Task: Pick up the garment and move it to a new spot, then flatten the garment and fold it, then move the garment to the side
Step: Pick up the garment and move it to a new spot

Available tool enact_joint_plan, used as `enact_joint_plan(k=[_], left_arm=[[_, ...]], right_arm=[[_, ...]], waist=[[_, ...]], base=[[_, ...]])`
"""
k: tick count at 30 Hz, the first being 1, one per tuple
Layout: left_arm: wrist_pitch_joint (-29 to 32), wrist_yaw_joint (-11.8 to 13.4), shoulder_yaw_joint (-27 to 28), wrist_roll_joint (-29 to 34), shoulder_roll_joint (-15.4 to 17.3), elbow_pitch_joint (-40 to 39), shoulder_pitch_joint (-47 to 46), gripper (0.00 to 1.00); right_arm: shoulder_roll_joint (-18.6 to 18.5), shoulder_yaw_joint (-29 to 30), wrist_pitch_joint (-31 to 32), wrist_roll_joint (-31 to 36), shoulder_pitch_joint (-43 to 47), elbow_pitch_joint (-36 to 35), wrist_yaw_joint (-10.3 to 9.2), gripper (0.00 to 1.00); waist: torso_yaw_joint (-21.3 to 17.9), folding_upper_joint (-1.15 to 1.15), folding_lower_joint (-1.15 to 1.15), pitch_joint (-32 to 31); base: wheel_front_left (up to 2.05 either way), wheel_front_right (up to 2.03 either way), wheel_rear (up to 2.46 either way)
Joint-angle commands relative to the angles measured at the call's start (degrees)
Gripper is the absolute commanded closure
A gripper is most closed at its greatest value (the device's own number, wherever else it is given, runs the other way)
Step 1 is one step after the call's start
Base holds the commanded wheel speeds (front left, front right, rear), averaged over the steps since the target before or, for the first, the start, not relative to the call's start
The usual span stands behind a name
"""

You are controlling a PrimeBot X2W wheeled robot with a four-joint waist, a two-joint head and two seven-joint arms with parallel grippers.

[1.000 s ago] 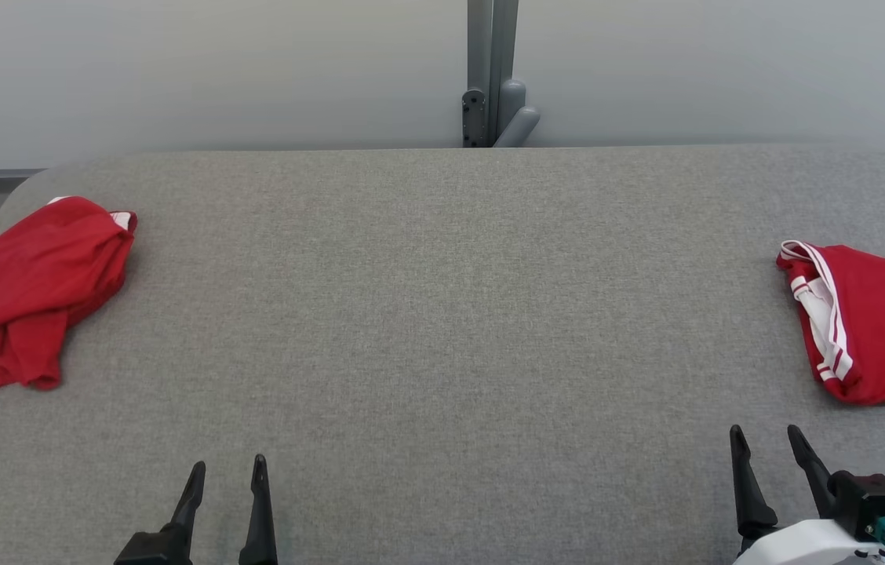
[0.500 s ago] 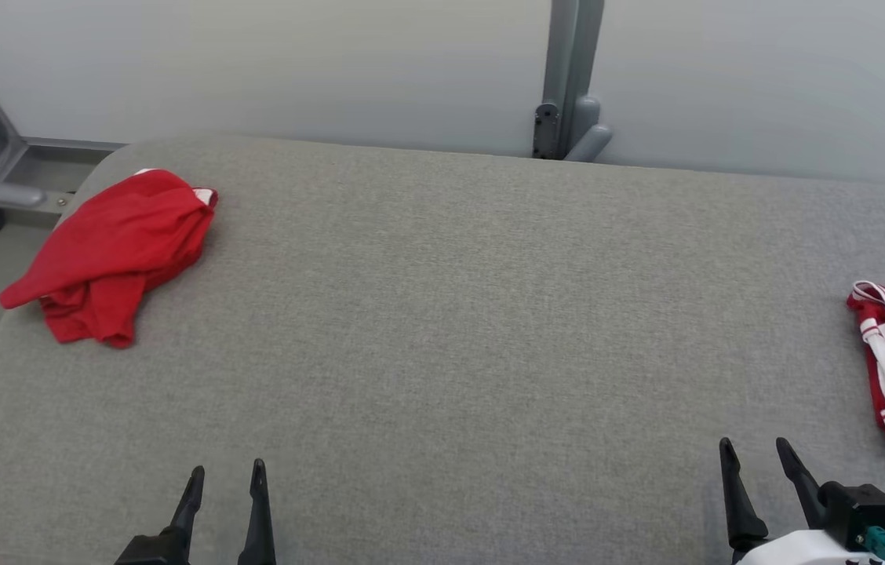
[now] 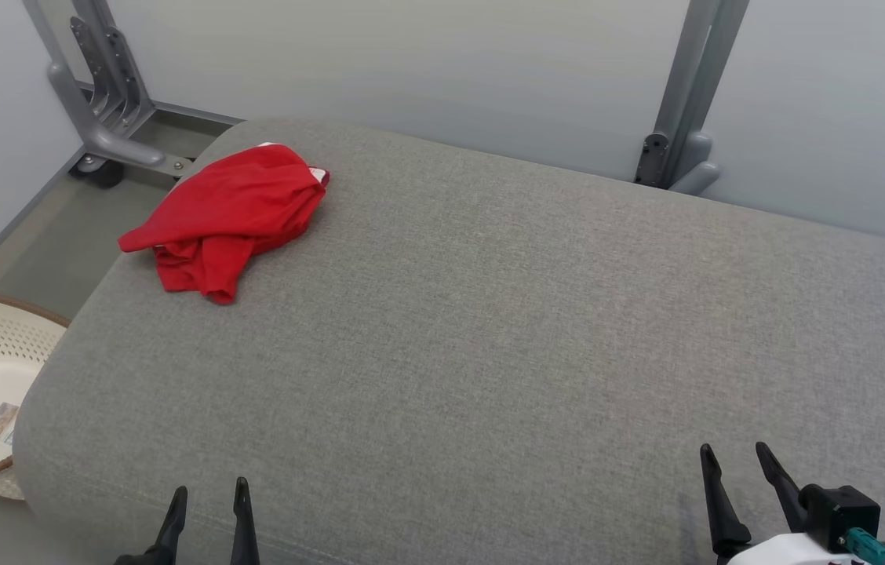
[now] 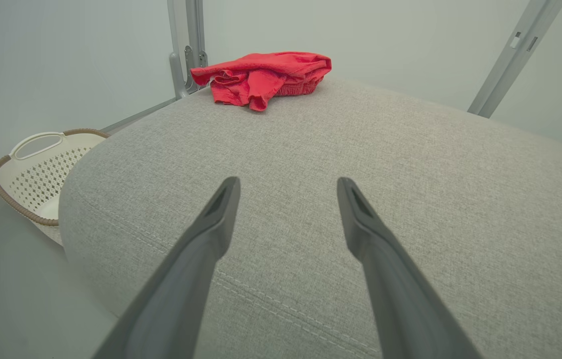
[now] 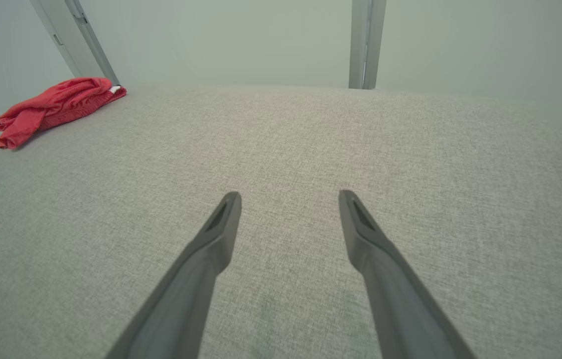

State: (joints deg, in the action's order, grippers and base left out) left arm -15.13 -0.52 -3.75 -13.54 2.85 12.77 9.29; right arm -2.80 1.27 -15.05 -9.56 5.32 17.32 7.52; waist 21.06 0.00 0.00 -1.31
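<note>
**Item: red garment [image 3: 227, 216].** It lay crumpled in a heap at the far left corner of the grey padded table [image 3: 489, 353], close to the rounded edge and well apart from both claws.

**Orientation.** In the head view its long axis ran diagonally, from a pointed tail at the near left to a bunched end at the far right, where a sliver of white trim showed. A shorter folded lobe stuck out toward the robot. The layers were stacked on one another, so front and back could not be told.

**Left claw [image 3: 209, 486].** Fingers apart and empty, hovering at the near edge of the table.

**Right claw [image 3: 733, 449].** Fingers apart and empty, low over the near right of the table.

**Nearby.** A pale basket [image 3: 19, 304] stood on the floor beside the table's left end, and a metal frame leg [image 3: 97, 118] stood behind the corner.

**Hazards, as judged.**
- The heap sat near the edge, so a sideways drag or a weak pinch would likely tip it onto the floor or into the basket.
- Pinching just the top layer would probably leave the rest trailing and twisted, which would make flattening harder.
- The reach to that corner looked long and could crowd the frame leg.
</note>
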Motion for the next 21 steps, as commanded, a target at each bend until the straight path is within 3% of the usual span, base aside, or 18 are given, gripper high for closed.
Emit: enact_joint_plan(k=[1,14,21], left_arm=[[0.0,0.1,0.1,0.0,0.1,-0.4,0.7,0.0],[0.0,-0.2,1.7,-1.8,0.1,-1.1,-3.4,0.0],[0.0,-2.0,5.6,-5.2,0.1,0.0,-11.4,0.0]], right_arm=[[-0.2,0.0,-0.2,-0.2,-0.3,0.1,-0.06,0.0],[-0.2,0.6,-0.2,0.9,-2.1,-0.7,-0.06,0.0],[-0.5,1.5,-0.2,3.5,-5.7,-2.4,-0.06,0.0]], waist=[[0.8,0.0,0.0,0.0],[-0.8,0.0,0.0,4.7],[-1.6,0.0,0.0,12.9]], base=[[0.0,0.0,0.0],[0.0,0.0,0.0],[0.0,0.0,0.0]])
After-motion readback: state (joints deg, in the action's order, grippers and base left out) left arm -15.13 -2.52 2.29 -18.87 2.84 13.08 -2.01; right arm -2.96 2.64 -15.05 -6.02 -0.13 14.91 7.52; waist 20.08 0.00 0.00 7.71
